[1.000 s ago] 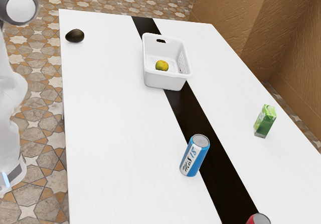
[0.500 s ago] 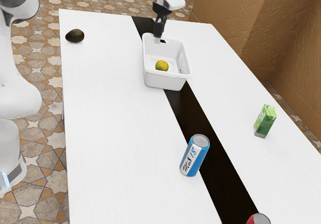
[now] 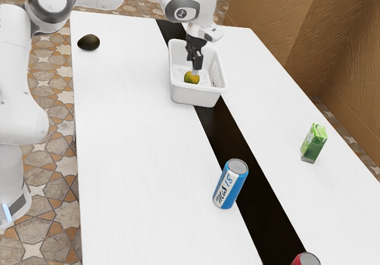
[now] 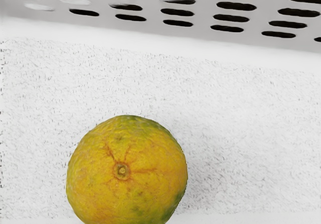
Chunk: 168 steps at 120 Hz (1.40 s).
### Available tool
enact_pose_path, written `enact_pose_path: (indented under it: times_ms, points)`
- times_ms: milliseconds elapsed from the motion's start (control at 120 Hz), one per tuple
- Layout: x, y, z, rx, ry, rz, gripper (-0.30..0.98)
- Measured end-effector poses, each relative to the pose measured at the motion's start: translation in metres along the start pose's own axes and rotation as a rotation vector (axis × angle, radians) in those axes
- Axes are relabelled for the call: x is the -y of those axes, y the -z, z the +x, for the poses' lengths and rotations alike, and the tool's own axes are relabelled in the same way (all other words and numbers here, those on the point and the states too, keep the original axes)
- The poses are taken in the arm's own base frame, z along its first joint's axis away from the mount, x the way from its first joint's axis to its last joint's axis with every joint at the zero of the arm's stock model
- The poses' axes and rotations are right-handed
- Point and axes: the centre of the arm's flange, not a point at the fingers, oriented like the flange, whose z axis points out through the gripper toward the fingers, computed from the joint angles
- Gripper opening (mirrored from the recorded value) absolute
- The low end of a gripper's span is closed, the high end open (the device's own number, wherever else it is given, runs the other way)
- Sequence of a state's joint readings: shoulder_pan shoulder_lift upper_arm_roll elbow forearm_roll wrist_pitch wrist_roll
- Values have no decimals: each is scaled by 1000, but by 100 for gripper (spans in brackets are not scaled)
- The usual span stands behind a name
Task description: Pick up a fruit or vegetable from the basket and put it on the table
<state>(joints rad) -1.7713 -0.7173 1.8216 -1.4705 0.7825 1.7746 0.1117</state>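
Inside basket (image 3: 195, 97), exterior view: fruit (image 3: 190, 79), kept from rolling by walls.
Gripper (image 3: 195, 71): pointed down near fruit, probably for top grasp; wide or narrow, cannot tell.
Fruit, wrist view: apart from perforated side (image 4: 241, 39), likely leaving grasping room.

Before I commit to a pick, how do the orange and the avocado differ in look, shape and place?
The orange is yellow-orange with green patches; the avocado is nearly black. The orange is round, while the avocado is longer, egg-shaped. The orange sits inside the basket; the avocado lies directly on the table. Both look whole.
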Motion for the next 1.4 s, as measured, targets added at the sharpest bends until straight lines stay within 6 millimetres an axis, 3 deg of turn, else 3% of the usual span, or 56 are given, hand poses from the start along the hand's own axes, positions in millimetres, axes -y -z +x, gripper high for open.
enact_pose_path:
  times_ms: [83, 200, 383, 1083, 1400]
  points:
    - [20, -22, -5, -2, 53, -8, 66]
    - [33, -36, -7, -28, 91, -21, 66]
    - [26, -43, 2, -78, 96, -37, 66]
    - [31, -85, -4, -56, 136, -54, 66]
    - [28, -84, 0, -68, 139, -51, 42]
